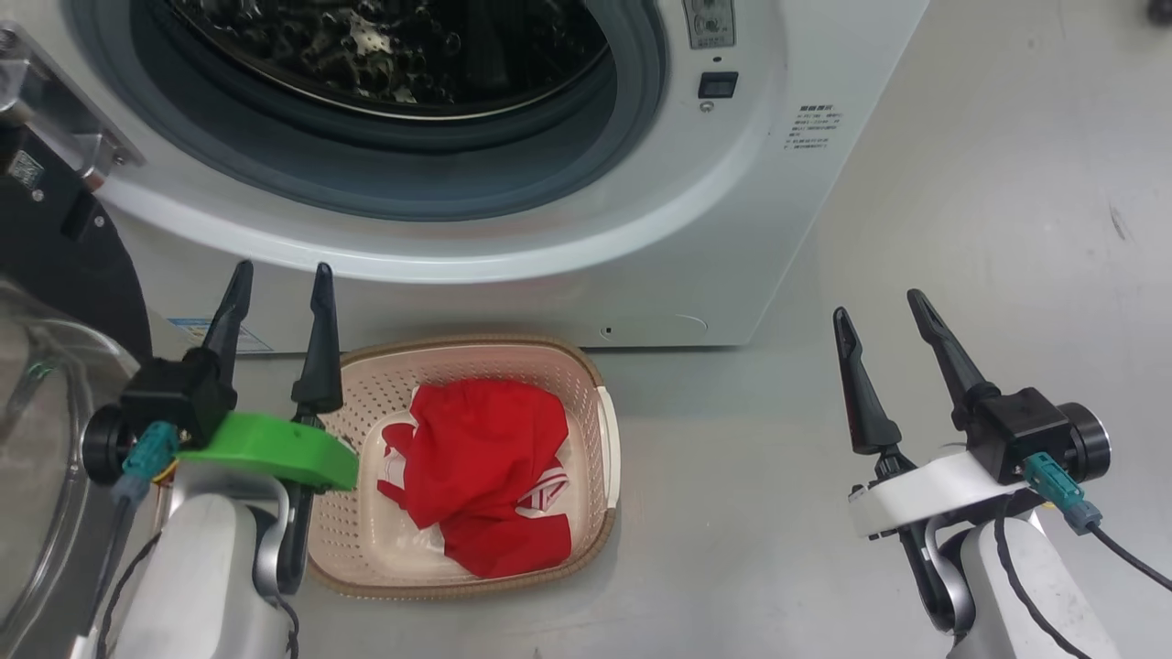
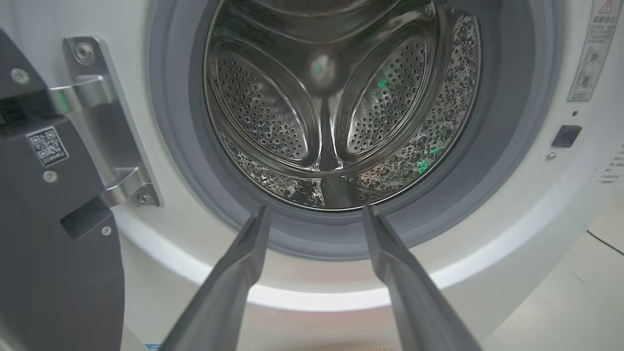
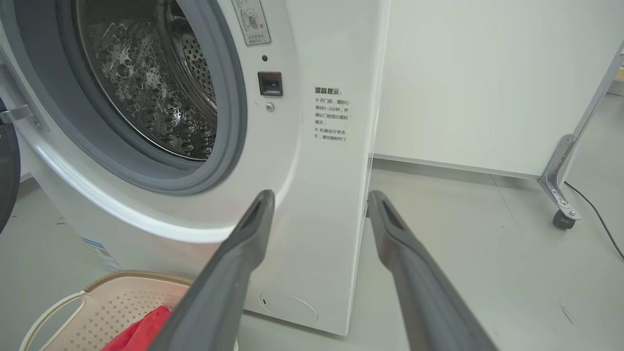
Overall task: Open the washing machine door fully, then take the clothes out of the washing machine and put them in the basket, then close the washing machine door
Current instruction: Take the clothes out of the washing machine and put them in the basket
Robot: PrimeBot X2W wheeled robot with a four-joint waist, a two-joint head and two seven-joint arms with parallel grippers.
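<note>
The white washing machine (image 1: 751, 229) stands with its steel drum (image 2: 336, 107) bare. Its black door (image 1: 55, 247) hangs swung open at the left, with the glass bowl (image 1: 37, 439) below it. On the floor in front sits the cream basket (image 1: 600, 439), and the red clothes (image 1: 485, 467) lie inside it. My left gripper (image 1: 279, 279) hovers open over the basket's left rim, fingers pointing at the machine's front. My right gripper (image 1: 884, 307) is open over the floor to the right of the basket. The right wrist view catches the basket (image 3: 97, 307) and a bit of the red clothes (image 3: 141, 331).
Grey floor (image 1: 989, 229) stretches to the right of the machine. A white panel on a metal caster leg (image 3: 560, 195) stands behind, with a black cable on the floor. The door hinge (image 2: 97, 122) is bolted at the opening's left.
</note>
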